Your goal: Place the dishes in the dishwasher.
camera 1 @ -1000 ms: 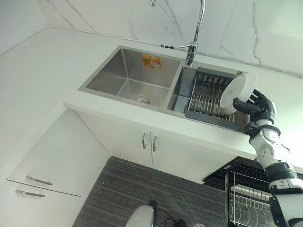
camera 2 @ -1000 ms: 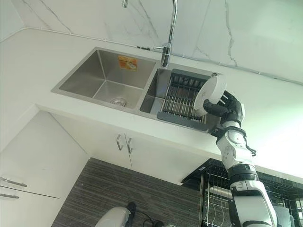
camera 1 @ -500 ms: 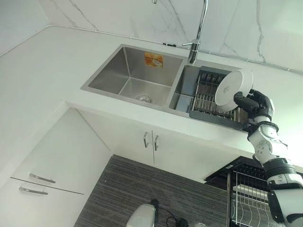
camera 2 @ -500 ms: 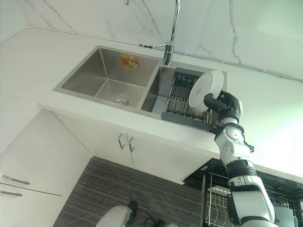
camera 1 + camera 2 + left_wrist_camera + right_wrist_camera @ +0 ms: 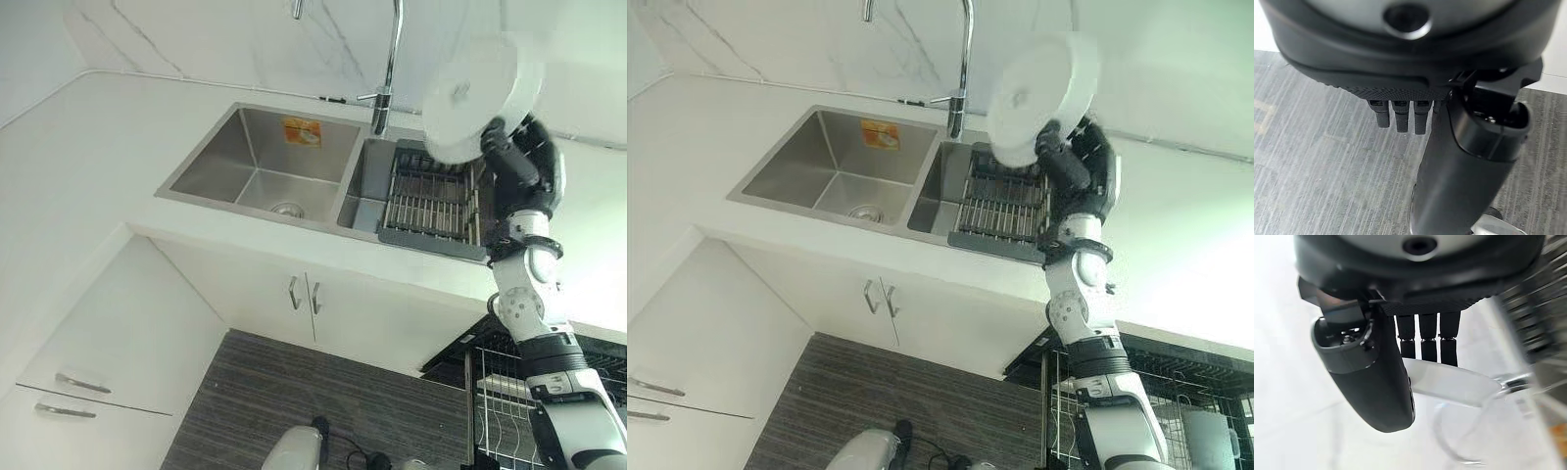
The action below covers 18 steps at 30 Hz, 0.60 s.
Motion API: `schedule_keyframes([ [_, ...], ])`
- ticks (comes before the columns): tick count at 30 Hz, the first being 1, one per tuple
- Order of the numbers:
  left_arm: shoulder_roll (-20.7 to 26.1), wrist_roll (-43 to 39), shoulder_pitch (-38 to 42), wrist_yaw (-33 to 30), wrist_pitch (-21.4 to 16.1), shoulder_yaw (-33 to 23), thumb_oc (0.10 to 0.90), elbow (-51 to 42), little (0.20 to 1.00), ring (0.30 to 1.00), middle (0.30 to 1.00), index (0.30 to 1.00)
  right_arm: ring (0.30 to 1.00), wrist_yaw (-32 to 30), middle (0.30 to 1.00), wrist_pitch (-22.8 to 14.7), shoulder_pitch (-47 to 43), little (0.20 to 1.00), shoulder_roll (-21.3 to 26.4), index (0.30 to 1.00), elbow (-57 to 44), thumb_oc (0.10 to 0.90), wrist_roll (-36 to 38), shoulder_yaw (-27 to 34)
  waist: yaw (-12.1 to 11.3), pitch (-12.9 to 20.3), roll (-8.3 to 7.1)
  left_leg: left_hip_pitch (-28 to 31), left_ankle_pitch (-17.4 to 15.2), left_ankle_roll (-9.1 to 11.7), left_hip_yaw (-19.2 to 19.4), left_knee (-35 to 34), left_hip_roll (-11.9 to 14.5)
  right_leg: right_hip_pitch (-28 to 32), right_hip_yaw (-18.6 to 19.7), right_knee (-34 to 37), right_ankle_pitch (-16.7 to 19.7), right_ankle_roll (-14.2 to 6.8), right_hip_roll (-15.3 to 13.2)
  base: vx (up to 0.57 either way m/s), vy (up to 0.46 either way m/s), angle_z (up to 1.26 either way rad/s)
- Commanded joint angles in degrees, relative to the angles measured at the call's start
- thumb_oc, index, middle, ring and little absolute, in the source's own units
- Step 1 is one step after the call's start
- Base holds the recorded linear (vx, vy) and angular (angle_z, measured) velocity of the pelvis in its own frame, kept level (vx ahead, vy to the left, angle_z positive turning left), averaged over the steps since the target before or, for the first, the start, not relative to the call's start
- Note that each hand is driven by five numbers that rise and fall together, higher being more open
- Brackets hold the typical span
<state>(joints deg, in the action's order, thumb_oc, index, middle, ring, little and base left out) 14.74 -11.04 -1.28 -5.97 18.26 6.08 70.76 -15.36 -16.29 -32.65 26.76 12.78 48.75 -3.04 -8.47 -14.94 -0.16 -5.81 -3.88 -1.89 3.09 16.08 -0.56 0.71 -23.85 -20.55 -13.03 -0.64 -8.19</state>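
Right hand (image 5: pixel 524 162) is gripping a white bowl (image 5: pixel 480 98) up at about 1 o'clock, tilted. Below it sits the dish rack (image 5: pixel 431 201) in the sink (image 5: pixel 260 162).

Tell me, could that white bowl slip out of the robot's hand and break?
Possibly. The white bowl looks smooth and glossy, so probably slippery. The right hand pinches only its rim, held high above the sink, so a fall could likely chip it. It looks rigid, not floppy.
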Motion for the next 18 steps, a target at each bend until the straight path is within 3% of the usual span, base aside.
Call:
schedule_keyframes([
  [1,1.6,-1.5,-3.1,-1.1,-1.2,1.1,0.800,3.5,0.900,0.900,0.900,0.900,0.300,3.0,0.300,-11.1,-4.0,0.300,1.8,0.300,-5.8,0.400,1.6,2.5,1.5,6.8,-1.38,0.5,-9.7,2.9,2.4,1.1,2.4,-0.4,5.9,3.4,-0.8,-5.7,-0.5,-0.23,-0.065,-0.60],
  [10,-2.0,-3.2,-4.7,-1.4,-5.6,-0.3,0.800,7.2,0.900,0.900,0.900,0.900,0.300,6.3,0.300,-12.8,10.8,0.300,-0.1,0.300,-23.3,0.400,5.9,7.8,10.0,8.6,-1.86,3.0,-11.0,3.3,9.9,1.1,5.0,-4.9,14.8,3.4,0.8,-6.4,1.3,-0.20,-0.091,-0.68],
  [13,-3.0,-0.9,-5.1,-2.0,-7.5,0.8,0.800,7.2,0.900,0.900,0.900,0.900,0.300,6.0,0.300,-13.0,16.8,0.300,1.7,0.300,-26.6,0.400,5.6,11.8,13.4,8.6,-2.26,4.5,-11.4,3.5,13.1,1.1,6.1,-6.5,18.4,3.4,1.6,-6.6,2.3,-0.17,-0.120,-1.56],
  [18,-3.5,0.9,-4.7,-2.1,-7.9,1.6,0.800,6.5,0.900,0.900,0.900,0.900,0.300,5.3,0.300,-12.1,20.6,0.300,2.9,0.300,-27.2,0.400,5.9,15.8,16.1,8.6,-2.35,5.7,-11.3,3.9,16.0,1.1,7.3,-7.4,20.6,3.4,1.9,-6.5,3.0,-0.09,-0.038,-0.49],
])
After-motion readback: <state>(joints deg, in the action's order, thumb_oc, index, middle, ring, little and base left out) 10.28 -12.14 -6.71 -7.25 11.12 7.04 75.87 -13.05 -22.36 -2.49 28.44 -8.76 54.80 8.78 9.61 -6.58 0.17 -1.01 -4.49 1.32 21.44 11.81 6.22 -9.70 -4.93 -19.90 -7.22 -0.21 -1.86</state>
